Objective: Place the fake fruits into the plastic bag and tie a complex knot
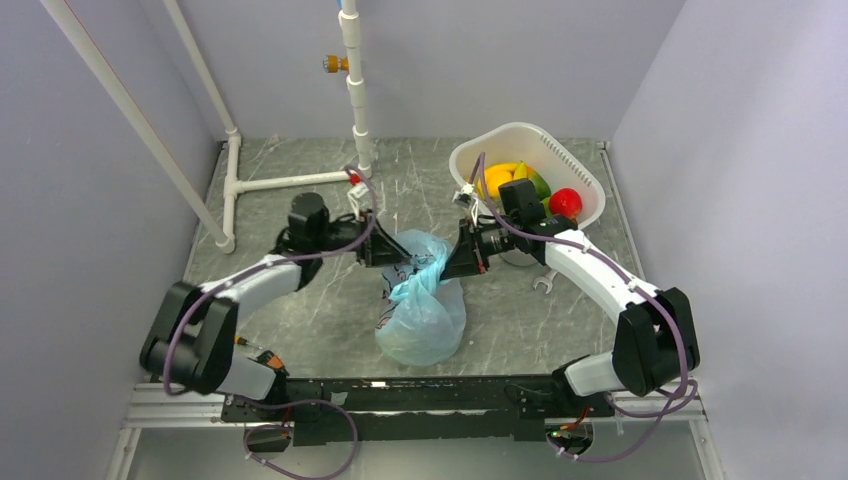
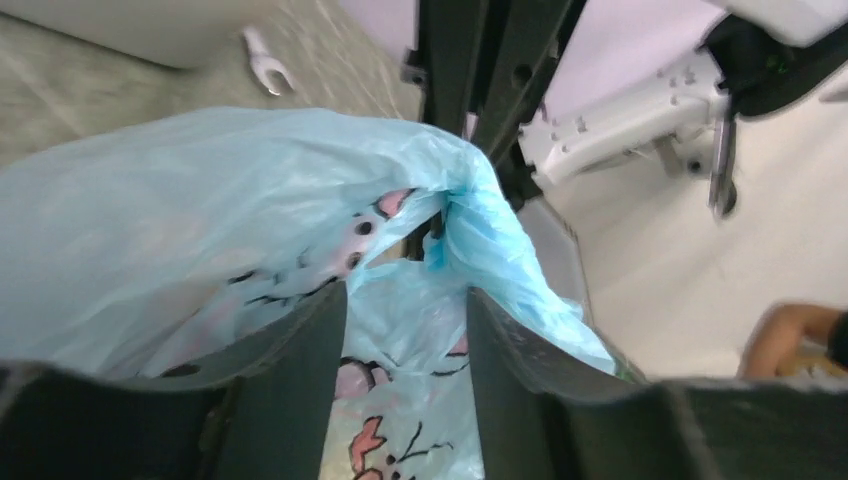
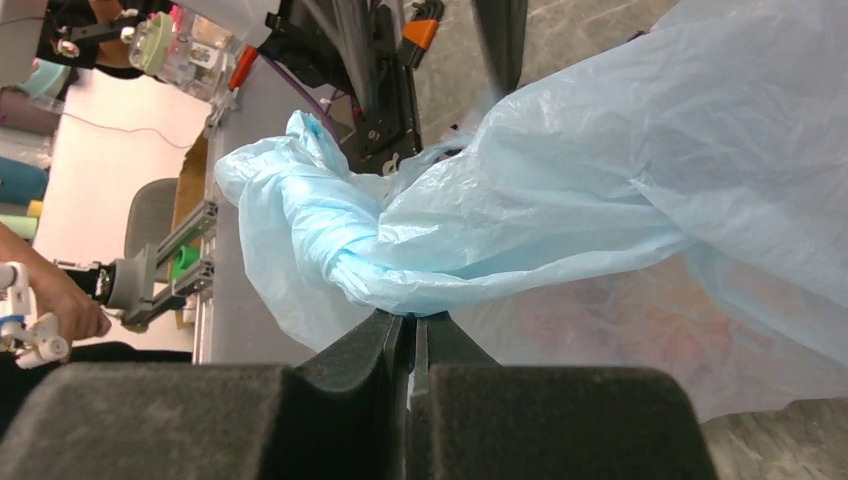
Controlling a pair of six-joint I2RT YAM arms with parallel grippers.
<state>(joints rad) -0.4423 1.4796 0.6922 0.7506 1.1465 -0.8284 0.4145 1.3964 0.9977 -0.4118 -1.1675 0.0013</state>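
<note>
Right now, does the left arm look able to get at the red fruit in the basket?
Probably not easily. The red fruit lies in the basket at the far right, and the right gripper, shut on the bag, sits between it and the open left gripper.

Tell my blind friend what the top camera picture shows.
A crinkly light-blue plastic bag lies centred, its twisted top between the left claw and right claw. A white slotted plastic basket at the far right holds yellow, orange, green and red fake fruits.

The plastic bag (image 1: pixel 425 315) blocks our middle. We find room left of it; basket (image 1: pixel 578 165) and pipes (image 1: pixel 290 182) crowd the back.
</note>
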